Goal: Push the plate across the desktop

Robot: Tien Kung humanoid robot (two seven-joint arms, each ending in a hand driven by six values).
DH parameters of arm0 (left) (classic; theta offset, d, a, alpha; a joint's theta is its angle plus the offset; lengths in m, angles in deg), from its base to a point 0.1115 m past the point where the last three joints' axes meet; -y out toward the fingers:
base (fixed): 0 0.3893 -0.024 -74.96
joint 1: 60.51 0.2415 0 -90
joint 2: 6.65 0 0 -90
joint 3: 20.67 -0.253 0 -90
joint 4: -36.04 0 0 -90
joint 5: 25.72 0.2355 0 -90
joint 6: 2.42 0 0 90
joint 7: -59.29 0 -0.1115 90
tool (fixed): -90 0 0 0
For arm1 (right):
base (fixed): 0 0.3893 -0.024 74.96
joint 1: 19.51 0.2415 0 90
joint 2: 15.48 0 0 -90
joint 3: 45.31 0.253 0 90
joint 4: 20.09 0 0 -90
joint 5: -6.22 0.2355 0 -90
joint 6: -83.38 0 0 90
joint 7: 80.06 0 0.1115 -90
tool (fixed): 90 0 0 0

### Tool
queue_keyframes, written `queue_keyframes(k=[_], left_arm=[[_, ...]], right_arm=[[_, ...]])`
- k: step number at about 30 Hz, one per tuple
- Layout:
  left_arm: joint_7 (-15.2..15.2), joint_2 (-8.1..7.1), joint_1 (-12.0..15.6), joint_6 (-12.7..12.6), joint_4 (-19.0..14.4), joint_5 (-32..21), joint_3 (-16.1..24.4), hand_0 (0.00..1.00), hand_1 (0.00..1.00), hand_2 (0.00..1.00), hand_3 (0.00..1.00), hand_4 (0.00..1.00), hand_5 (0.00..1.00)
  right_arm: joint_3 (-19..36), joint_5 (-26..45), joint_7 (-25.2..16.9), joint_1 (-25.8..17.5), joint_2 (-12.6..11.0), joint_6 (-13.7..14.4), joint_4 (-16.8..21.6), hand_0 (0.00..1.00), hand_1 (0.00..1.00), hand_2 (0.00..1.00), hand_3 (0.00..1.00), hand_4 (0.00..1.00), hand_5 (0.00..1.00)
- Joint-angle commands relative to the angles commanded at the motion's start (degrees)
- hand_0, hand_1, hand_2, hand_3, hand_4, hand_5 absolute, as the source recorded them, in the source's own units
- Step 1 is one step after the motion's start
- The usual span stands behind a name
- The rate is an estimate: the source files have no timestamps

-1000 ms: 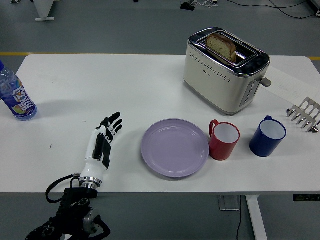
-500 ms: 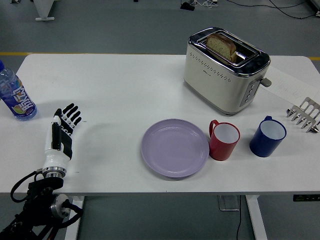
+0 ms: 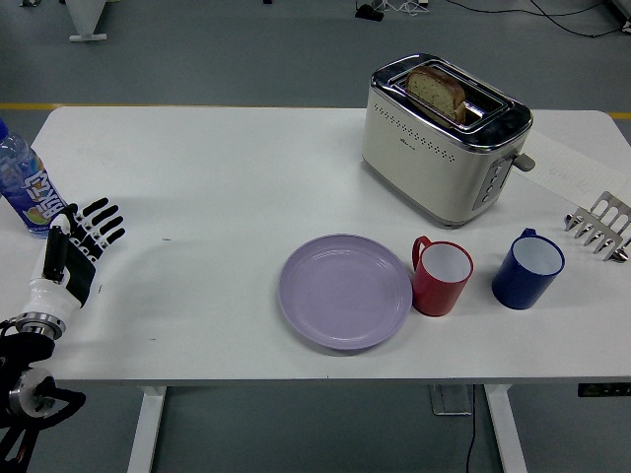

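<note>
Near the front edge of the white table [image 3: 246, 168], a little right of centre, sits the plate [image 3: 344, 292], flat and right way up. It is pale lilac, round, with a shallow well and a low raised rim, and nothing lies on it. Being a circle, it has no long axis and faces no particular way; its open side is simply up. Just to its right stands a red mug [image 3: 441, 277], close to the rim though I cannot tell if they touch, and beyond that a blue mug [image 3: 527, 268], both upright with handles turned to the upper left. Behind the mugs is a cream toaster [image 3: 446, 139] with a slice of bread [image 3: 437, 93] standing in one slot. At the far right edge lies a small metal rack [image 3: 599, 226]. The left hand [image 3: 75, 251] is over at the table's left side, well apart from the plate, black fingers [image 3: 103, 221] spread and pointing up and away, palm side showing. It grips nothing. A water bottle [image 3: 24, 187] stands just beside its fingertips at the left edge, whether touching I cannot tell.
</note>
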Motion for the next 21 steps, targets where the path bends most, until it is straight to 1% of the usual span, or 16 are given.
queue_keyframes(k=[2,7,11,21], left_arm=[[-0.2,-0.34,0.0,0.1,0.0,-0.5,0.7,0.735,0.741,0.723,0.677,0.497,0.998],[-0.7,-1.81,0.2,0.1,0.1,-0.8,3.3,0.733,0.742,0.721,0.679,0.504,0.998],[-0.7,-2.42,0.3,0.2,0.3,-0.9,3.9,0.733,0.742,0.721,0.679,0.504,0.998],[-0.7,-2.63,0.6,0.1,1.1,-1.0,5.1,0.73,0.741,0.717,0.677,0.517,0.998]], right_arm=[[0.0,0.1,0.0,0.0,0.0,0.0,0.0,0.552,0.451,0.59,0.584,0.309,0.48],[0.0,0.2,0.1,0.0,0.0,0.1,0.0,0.552,0.451,0.59,0.584,0.308,0.479],[0.0,0.2,0.1,0.0,0.0,0.1,0.0,0.552,0.451,0.59,0.584,0.308,0.479],[-0.1,0.3,0.1,0.2,0.1,0.1,0.0,0.552,0.451,0.59,0.584,0.307,0.479]])
